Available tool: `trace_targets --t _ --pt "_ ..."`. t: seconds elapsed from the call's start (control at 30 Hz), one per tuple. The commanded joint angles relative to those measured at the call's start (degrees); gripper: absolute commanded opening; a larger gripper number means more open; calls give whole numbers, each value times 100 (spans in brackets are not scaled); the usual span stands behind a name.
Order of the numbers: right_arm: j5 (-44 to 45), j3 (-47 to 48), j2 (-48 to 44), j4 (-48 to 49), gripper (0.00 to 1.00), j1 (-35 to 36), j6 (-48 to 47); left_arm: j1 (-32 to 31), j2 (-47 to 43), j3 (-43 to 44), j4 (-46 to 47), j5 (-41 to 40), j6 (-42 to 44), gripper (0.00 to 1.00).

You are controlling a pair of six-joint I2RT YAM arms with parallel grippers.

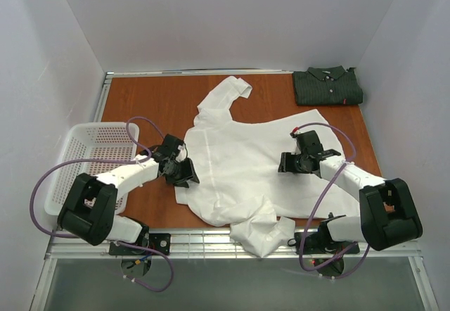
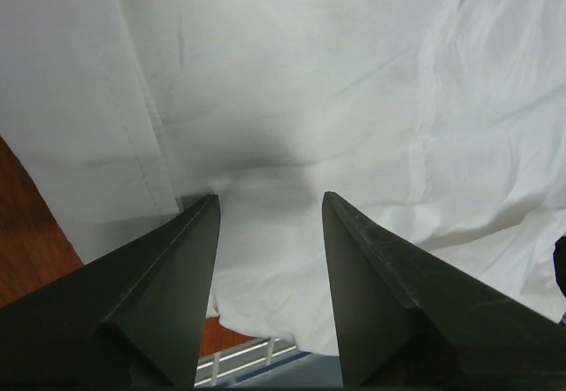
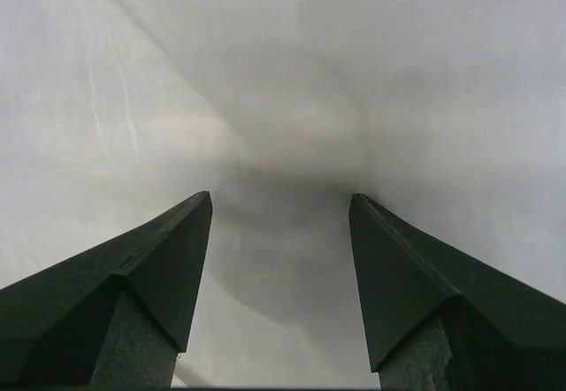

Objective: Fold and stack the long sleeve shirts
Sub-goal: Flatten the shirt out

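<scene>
The white long sleeve shirt [image 1: 239,160] lies spread across the middle of the brown table, one sleeve reaching to the far edge and a bunched part hanging over the near edge. The dark grey-green shirt [image 1: 328,86] lies folded at the far right corner. My left gripper [image 1: 188,172] is open at the white shirt's left edge; its wrist view shows the cloth [image 2: 292,99] between and below the tips [image 2: 265,198]. My right gripper [image 1: 288,162] is open over the shirt's right side, with only white cloth [image 3: 283,99] under its tips [image 3: 281,196].
A white plastic mesh basket [image 1: 84,157] stands at the left edge of the table, next to the left arm. White walls close in the table on three sides. A metal rail [image 1: 211,240] runs along the near edge.
</scene>
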Motion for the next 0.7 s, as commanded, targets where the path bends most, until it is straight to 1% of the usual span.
trace_targets --t 0.0,0.07,0.1,0.13,0.2,0.23,0.3,0.33,0.4,0.43,0.47,0.5,0.53,0.6,0.63,0.67 --pt "195 100 -334 -368 59 55 -79 -28 -461 276 -449 290 136 45" --pt "134 162 -597 -272 59 203 -158 -19 -515 628 -581 -106 154 45" --pt "116 214 -677 -245 60 257 -219 -10 -524 996 -573 -300 172 45" --pt "72 232 -738 -184 60 309 -237 33 -419 1165 -460 -719 189 46" --pt "-68 250 -897 -105 60 468 -342 147 -226 1533 -266 -1047 181 45" --pt "-217 233 -932 -52 60 529 -352 252 79 1814 48 -1240 163 44" --pt "-384 145 -1011 159 60 705 -387 341 441 2132 384 -1286 154 41" --pt "-542 101 -1046 246 60 775 -387 376 826 2472 638 -1286 119 37" --pt "-701 22 -1020 458 60 995 -361 429 1250 2764 963 -1286 110 33" --pt "-850 4 -959 519 60 1074 -317 447 1426 3062 1061 -1286 128 31" --pt "-921 4 -924 607 60 1257 -299 456 1810 3178 1158 -1277 197 30" --pt "-1000 4 -889 677 60 1372 -256 473 1988 3336 1307 -1260 224 29" --pt "-1018 4 -819 739 60 1635 -229 473 2190 3607 1352 -1216 268 27" --pt "-1027 65 -678 967 60 2013 -176 473 2865 3985 1483 -1084 443 26" --pt "-1027 92 -634 968 60 2137 -176 491 2869 4118 1519 -1084 444 25" --pt "-1018 127 -581 1116 60 2260 -167 482 3156 4224 1545 -1049 514 25"
